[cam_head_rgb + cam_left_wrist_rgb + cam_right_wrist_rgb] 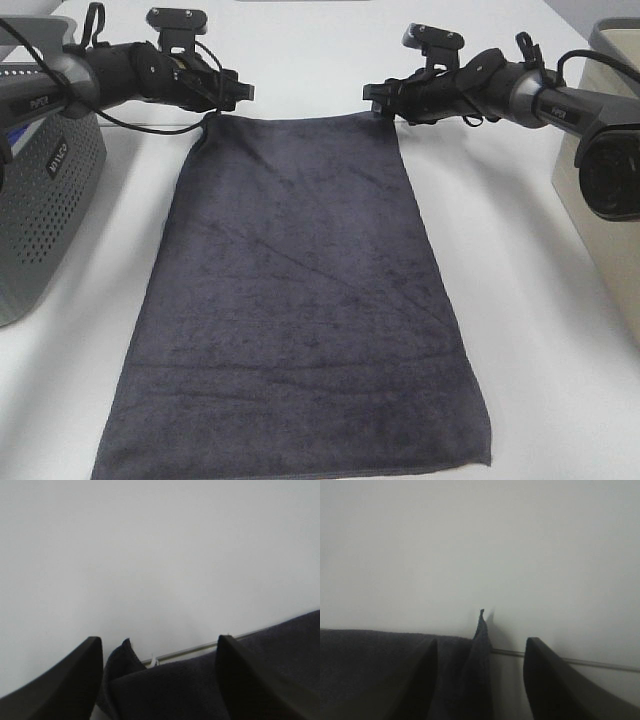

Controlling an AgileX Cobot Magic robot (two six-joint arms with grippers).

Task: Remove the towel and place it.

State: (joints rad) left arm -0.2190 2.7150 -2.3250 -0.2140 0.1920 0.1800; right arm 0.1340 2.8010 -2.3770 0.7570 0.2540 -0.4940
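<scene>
Where the table (520, 330) is taken as landmark:
Towel (300, 300): spread flat on it, beside the grey basket (45, 190).
Left gripper (243, 92): at the towel's far left corner; jaws parted, nothing gripped.
Right gripper (368, 95): at the far right corner; jaws likewise parted.

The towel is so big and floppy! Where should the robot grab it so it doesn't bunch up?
Probably by its two far corners, one gripper each. The towel lies flat and long on the table, so corners keep it spread. The left gripper comes from the left and the right gripper from the right, fingers straddling the hemmed far edge.
</scene>
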